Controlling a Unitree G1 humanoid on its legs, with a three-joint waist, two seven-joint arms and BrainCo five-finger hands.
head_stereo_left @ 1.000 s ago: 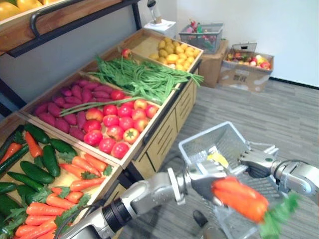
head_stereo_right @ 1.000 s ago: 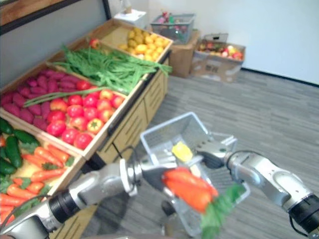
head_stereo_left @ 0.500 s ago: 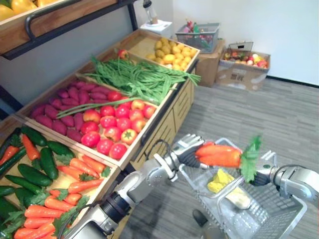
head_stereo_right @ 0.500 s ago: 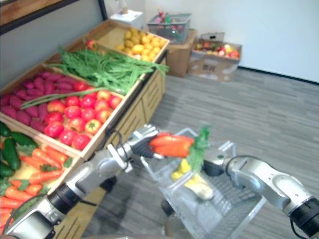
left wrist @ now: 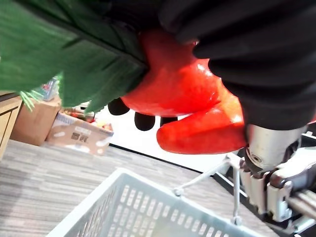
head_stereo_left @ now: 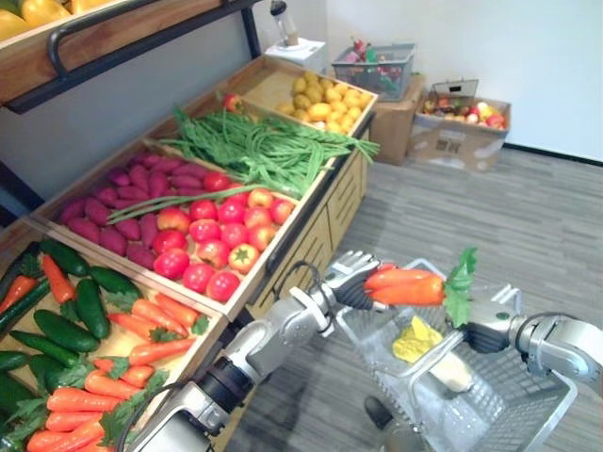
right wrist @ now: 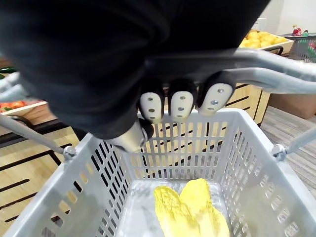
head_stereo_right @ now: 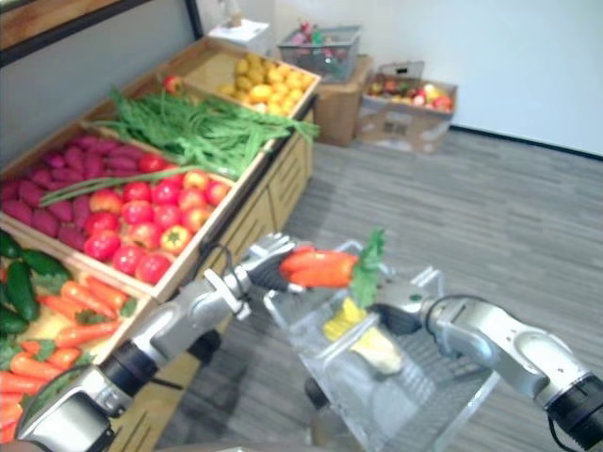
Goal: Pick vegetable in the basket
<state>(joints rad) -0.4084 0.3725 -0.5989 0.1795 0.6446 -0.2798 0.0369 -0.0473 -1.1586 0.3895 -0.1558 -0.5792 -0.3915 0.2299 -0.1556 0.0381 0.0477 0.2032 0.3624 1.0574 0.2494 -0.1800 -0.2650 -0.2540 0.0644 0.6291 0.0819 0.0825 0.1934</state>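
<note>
Left hand (head_stereo_left: pixel 350 282) is clenched round a carrot (head_stereo_left: pixel 407 287) — held in the air just above the basket (right wrist: pixel 89 168), leaves to the right. Right hand (head_stereo_left: pixel 488 331) is curled round the basket's handle (right wrist: pixel 266 66). Yellow veg (right wrist: pixel 190 210) lies inside — carrot's not in yet.

The basket (right wrist: pixel 256 163) is open on top, crossed by its handle (right wrist: pixel 276 71), which the right robot hand (right wrist: pixel 180 101) grips. The left robot hand (head_stereo_left: pixel 350 282) holds a carrot (head_stereo_left: pixel 405 287) over the rim beside the wooden produce stand (head_stereo_left: pixel 311 254). A yellow vegetable (right wrist: pixel 190 210) lies on the bottom. Grey floor (head_stereo_left: pixel 490 217) lies open to the right.
</note>
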